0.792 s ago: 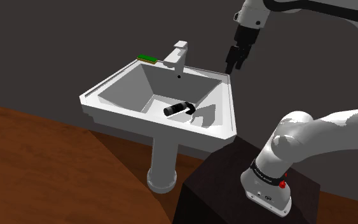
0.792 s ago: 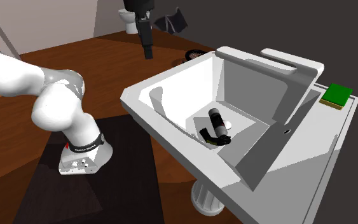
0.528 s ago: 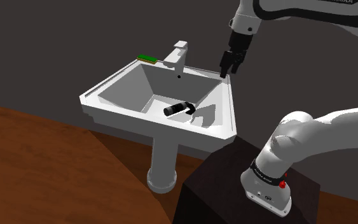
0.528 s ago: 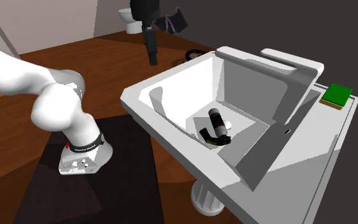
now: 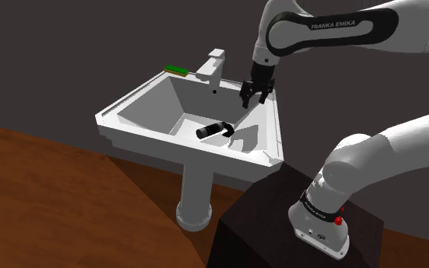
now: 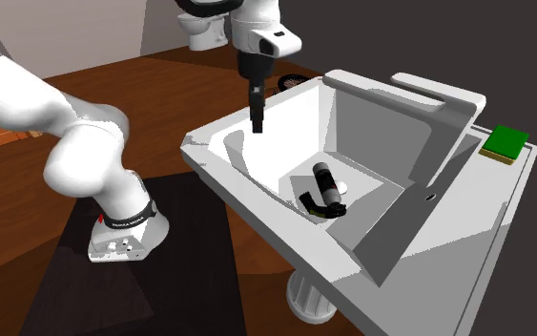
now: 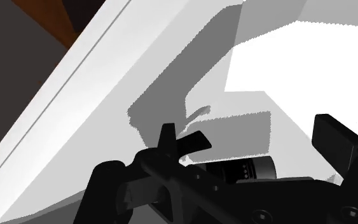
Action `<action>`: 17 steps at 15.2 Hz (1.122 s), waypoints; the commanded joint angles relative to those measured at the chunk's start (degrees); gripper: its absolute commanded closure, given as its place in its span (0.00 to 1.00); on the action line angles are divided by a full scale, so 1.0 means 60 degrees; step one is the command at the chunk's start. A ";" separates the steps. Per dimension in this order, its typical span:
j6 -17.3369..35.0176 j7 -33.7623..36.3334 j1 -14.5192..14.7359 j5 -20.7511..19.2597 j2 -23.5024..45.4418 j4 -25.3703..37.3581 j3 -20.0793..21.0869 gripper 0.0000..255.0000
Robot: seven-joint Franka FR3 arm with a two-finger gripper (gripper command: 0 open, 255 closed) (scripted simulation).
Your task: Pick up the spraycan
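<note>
We see the smooth black cylindrical spraycan (image 5: 214, 130) lying on its side in the angular white sink (image 5: 174, 145), with the black gripper (image 5: 252, 100) open and empty above the sink's rim.

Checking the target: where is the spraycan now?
Shoulder view, centre: the spraycan lies on its side in the sink, lower left of the claw.
</note>
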 commanded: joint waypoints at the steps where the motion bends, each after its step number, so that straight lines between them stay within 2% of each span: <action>1: 0.0587 0.0462 -0.0120 0.0034 0.0648 0.0005 0.0106 0.00; 9: 0.2772 0.2113 -0.0604 -0.0033 0.3294 0.0163 0.0290 0.00; 17: 0.4495 0.3694 -0.0962 -0.0229 0.6179 0.1018 0.0168 0.00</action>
